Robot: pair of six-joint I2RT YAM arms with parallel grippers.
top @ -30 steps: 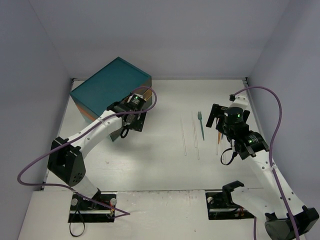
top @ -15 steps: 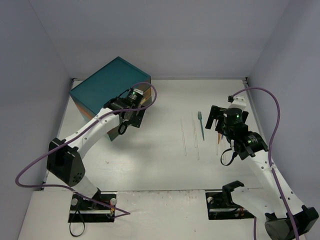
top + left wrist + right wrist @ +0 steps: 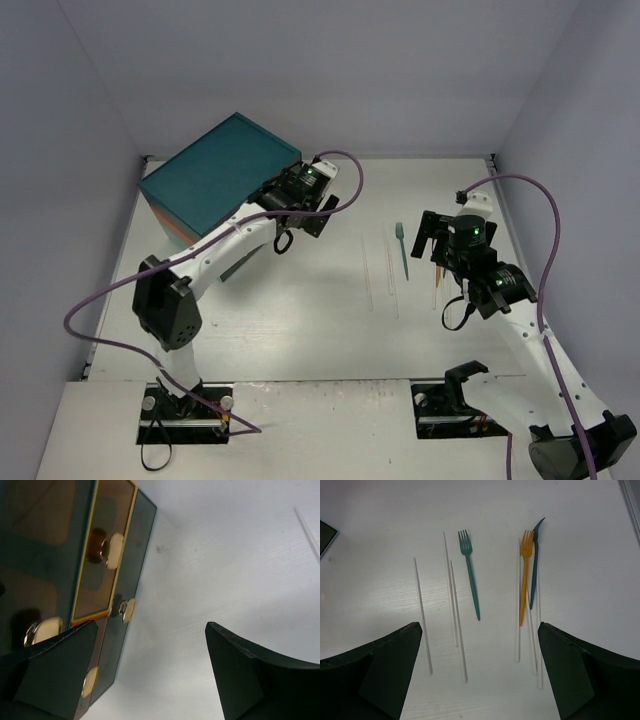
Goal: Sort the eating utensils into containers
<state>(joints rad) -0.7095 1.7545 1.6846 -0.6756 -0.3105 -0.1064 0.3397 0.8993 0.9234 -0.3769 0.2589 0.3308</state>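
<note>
The eating utensils lie on the white table right of centre. Among them are a teal fork [image 3: 470, 575] [image 3: 402, 250], an orange fork [image 3: 524, 580], a dark blue piece [image 3: 535, 565] and several thin clear ones [image 3: 422, 615]. My right gripper [image 3: 480, 627] [image 3: 432, 236] hangs open above their handle ends and holds nothing. The containers are the drawers of the teal chest [image 3: 220, 175]. In the left wrist view they show as dark see-through fronts [image 3: 102, 555] with gold knobs [image 3: 113, 551]. My left gripper [image 3: 150, 630] [image 3: 298, 212] stands open and empty beside the chest's right-hand face.
White walls close in the table on three sides. The chest fills the far left corner. A purple cable loops from each arm. Both arm bases sit at the near edge.
My left arm has swung away from the near front of the chest, up and to the right, to the chest's right-hand face. The right arm has held still.
</note>
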